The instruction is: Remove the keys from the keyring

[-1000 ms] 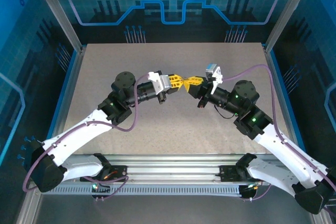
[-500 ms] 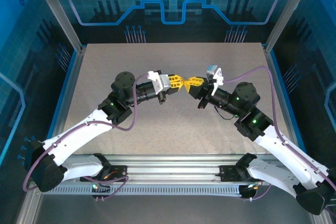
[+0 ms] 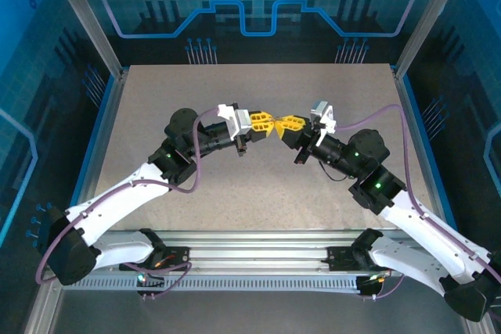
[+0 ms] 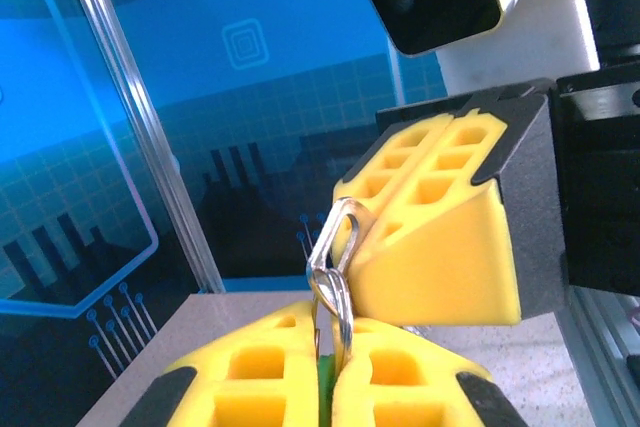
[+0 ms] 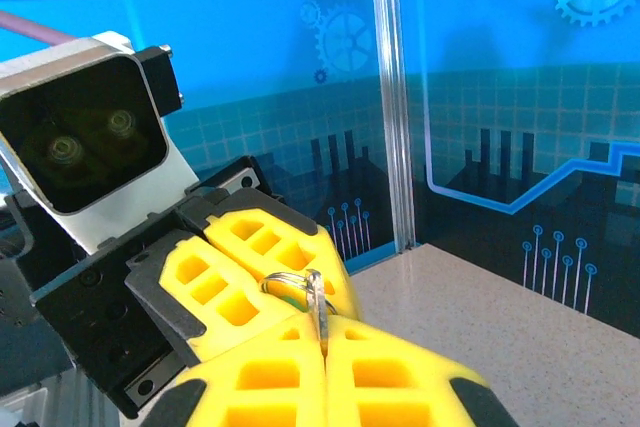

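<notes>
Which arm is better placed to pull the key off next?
Likely left: the left gripper pinches the green key at the keyring, while the right gripper just anchors the ring's far end.

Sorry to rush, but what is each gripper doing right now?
Left gripper: closed on the green key.
Right gripper: closed on the keyring.

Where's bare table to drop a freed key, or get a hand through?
Bare speckled beige table along the far edge, beyond the arms; also the near-centre patch between the two forearms and the front aluminium rail. Crowded mid-table, where left gripper and right gripper pinch the silver metal keyring.
</notes>
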